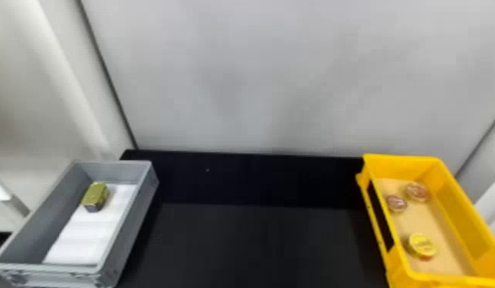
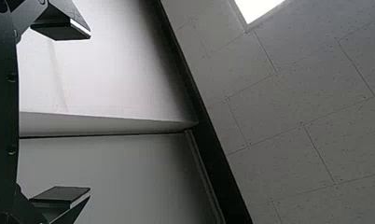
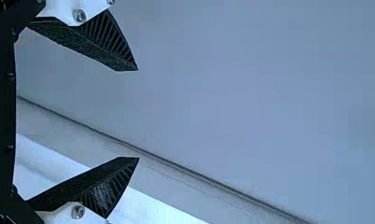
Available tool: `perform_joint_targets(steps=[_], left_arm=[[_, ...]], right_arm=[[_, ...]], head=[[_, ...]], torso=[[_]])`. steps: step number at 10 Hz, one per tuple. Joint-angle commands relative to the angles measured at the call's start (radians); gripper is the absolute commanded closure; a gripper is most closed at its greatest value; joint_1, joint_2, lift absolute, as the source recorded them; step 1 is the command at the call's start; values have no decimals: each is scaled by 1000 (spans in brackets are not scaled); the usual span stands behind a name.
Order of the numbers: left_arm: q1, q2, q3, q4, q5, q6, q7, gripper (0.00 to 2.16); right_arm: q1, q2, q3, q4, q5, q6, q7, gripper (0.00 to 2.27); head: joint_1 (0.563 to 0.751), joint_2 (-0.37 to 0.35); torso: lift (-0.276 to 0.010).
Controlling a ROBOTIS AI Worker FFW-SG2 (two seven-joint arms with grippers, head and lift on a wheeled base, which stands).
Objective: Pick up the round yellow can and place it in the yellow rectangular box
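Round yellow can (image 1: 422, 245) lies inside the yellow rectangular box (image 1: 459, 214), placed, I judge; both my jaws stand wide and empty, best kept well clear.

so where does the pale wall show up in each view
Head view: the pale wall takes the upper part, beyond the black table.
Left wrist view: wall in the left half, behind the left hand.
Right wrist view: wall behind the right hand, reaching the right edge.
Landmark: a thin dark line along the wall, in all three; whether it is the same line, I cannot tell.
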Motion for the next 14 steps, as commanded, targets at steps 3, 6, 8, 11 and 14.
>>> perform_joint_targets(steps=[3, 6, 8, 11, 14], left_arm=[[10, 6, 15, 0, -2, 0, 1, 104], [27, 15, 41, -14, -2, -2, 4, 102], [37, 13, 47, -15, -3, -5, 7, 104], [37, 12, 51, -17, -6, -8, 8, 104], [40, 13, 52, -17, -6, -6, 8, 105]], right_arm=[[-209, -106, 152, -158, -132, -221, -199, 111], [-316, -178, 203, -201, -165, -500, -291, 108], [-301, -199, 227, -177, -109, -735, -371, 110], [-308, -201, 235, -177, -110, -734, -369, 108], [-299, -201, 235, -172, -110, -727, -371, 110]], head=[[663, 54], [663, 54], [663, 54], [663, 54], [663, 54]], torso=[[-10], [-10], [-10], [-10], [-10]])
